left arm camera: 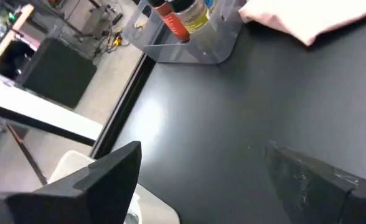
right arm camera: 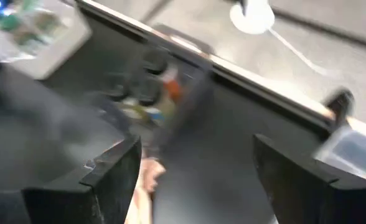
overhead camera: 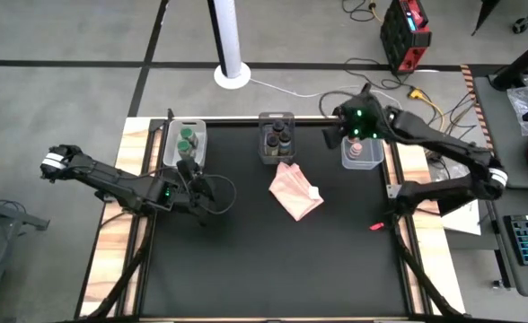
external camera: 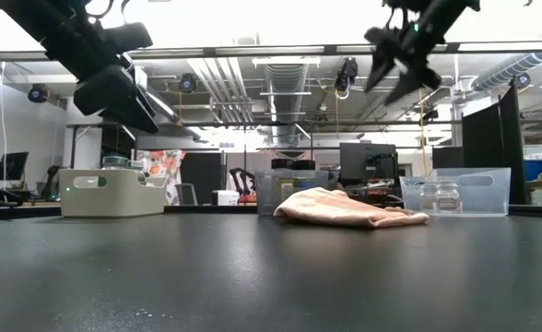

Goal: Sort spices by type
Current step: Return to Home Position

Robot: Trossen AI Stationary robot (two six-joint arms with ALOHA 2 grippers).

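Spices (overhead camera: 185,146) all binned along the surface's (overhead camera: 264,269) far edge. Nearest: left gripper (left arm camera: 201,155), jaws released and empty, hanging over the surface left of the pink cloth (overhead camera: 295,190). Behind: green-lid jars (overhead camera: 185,135) in white bin (external camera: 100,194), dark-lid jars (overhead camera: 276,136) in middle bin (left arm camera: 189,55), pinkish-lid jars (external camera: 437,195) in clear bin (external camera: 481,189). Right gripper (right arm camera: 195,146) up high between middle and clear bins, jaws released, empty.

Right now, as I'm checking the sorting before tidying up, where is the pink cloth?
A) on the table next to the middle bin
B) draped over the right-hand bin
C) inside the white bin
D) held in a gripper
A: the pink cloth lies on the black table next to the middle bin, outside every bin.
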